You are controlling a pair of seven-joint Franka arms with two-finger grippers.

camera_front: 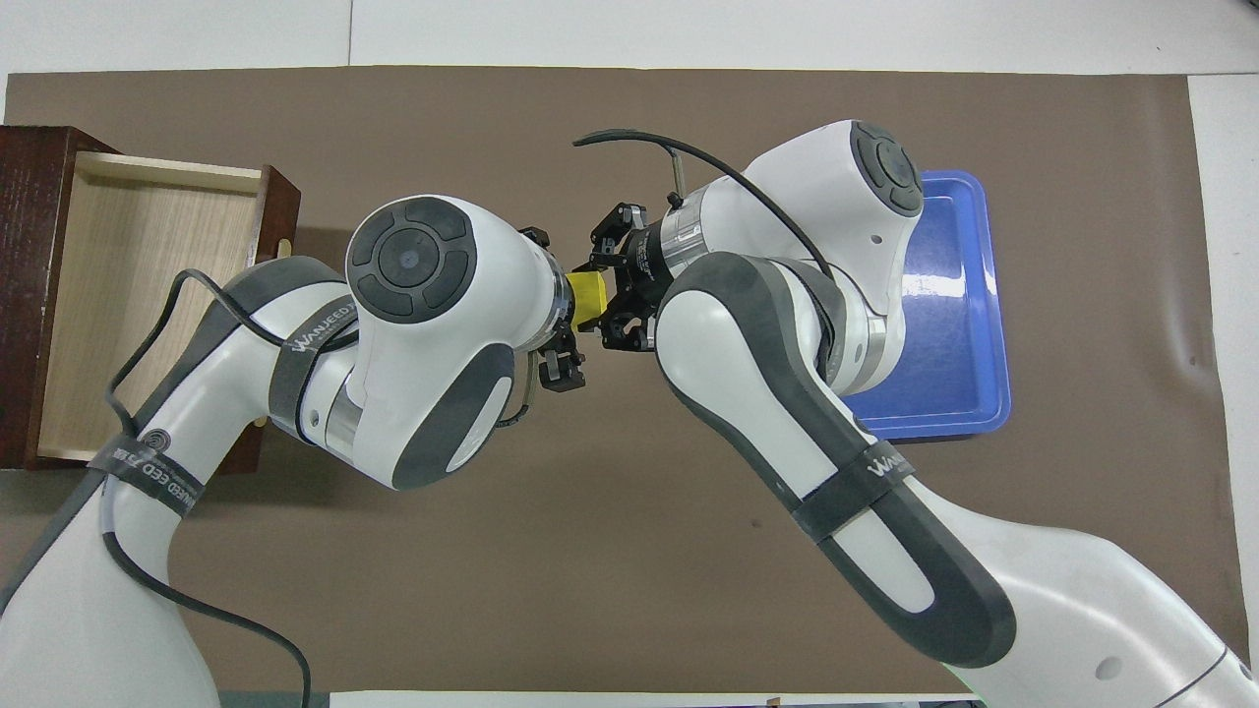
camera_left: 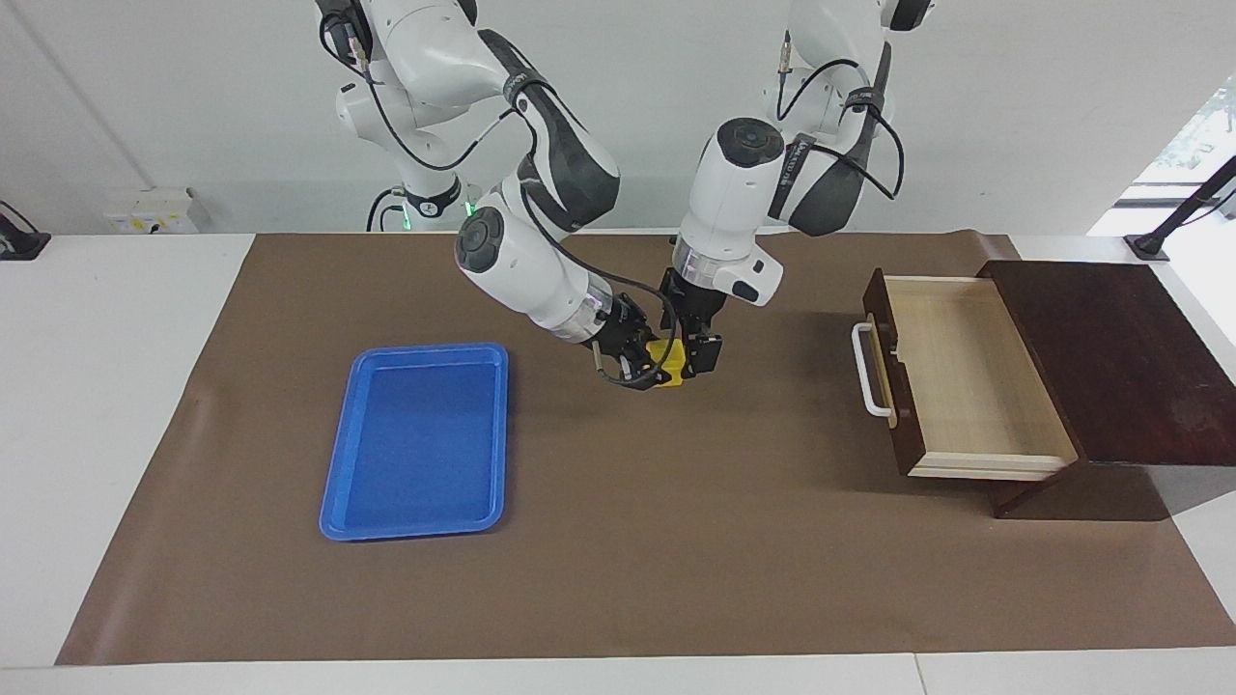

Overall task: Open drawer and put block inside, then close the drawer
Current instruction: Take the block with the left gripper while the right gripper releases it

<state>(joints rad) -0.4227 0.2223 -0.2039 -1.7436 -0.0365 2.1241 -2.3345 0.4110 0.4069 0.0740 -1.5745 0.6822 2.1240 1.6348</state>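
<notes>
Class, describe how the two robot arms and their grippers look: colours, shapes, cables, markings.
Both arms have glossy white rounded shells with dark grey joint bands and round grey caps. Black cables loop along them. A grey strap on each carries white lettering. The left gripper and right gripper are black, skeletal, two-fingered.

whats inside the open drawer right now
Nothing: the drawer shows only its bare pale wood floor. The part still inside the cabinet is hidden. The block is in the right claw.

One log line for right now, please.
phase: handover | right gripper: shut on block, above mat | left gripper: open, at block | drawer: open, empty
</notes>
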